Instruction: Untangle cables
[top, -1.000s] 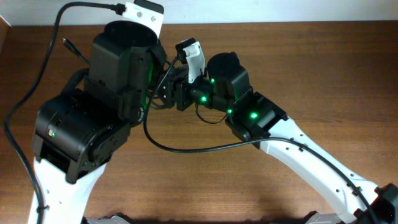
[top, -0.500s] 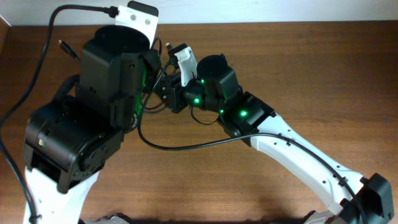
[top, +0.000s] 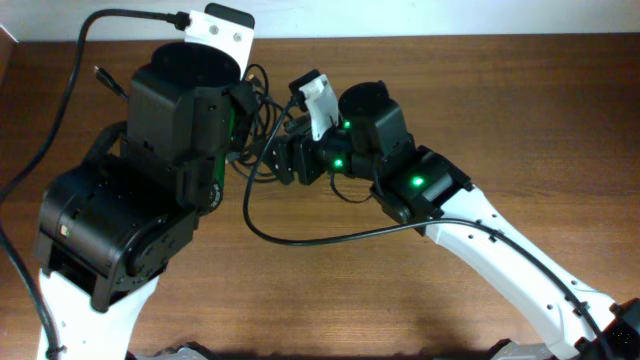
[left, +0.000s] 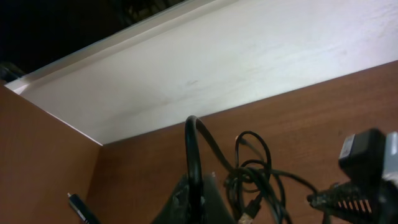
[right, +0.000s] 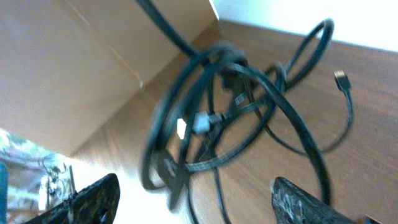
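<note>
The cables (top: 262, 105) form a black tangle of loops between the two arms. In the left wrist view my left gripper (left: 195, 190) is shut on one black cord that arches up out of its fingers, with the rest of the cables (left: 255, 180) bunched just to its right. My right gripper (right: 194, 190) is open, its two fingertips (right: 93, 196) spread wide. The cables (right: 224, 106) hang in front of it without touching either tip. One plug end (right: 341, 78) dangles free on the right. In the overhead view the right gripper (top: 283, 160) sits just right of the tangle.
A loose plug end (top: 102, 72) hangs over the wooden table at the far left, also seen as the plug (left: 78, 205). A thick black arm cable (top: 300, 240) sweeps across the table's middle. A white wall (left: 236, 68) borders the table's far edge.
My right gripper has opened and drawn back to the right, away from the left arm. The tangle of loops now shows between the arms. The left gripper stays shut on its cord.
</note>
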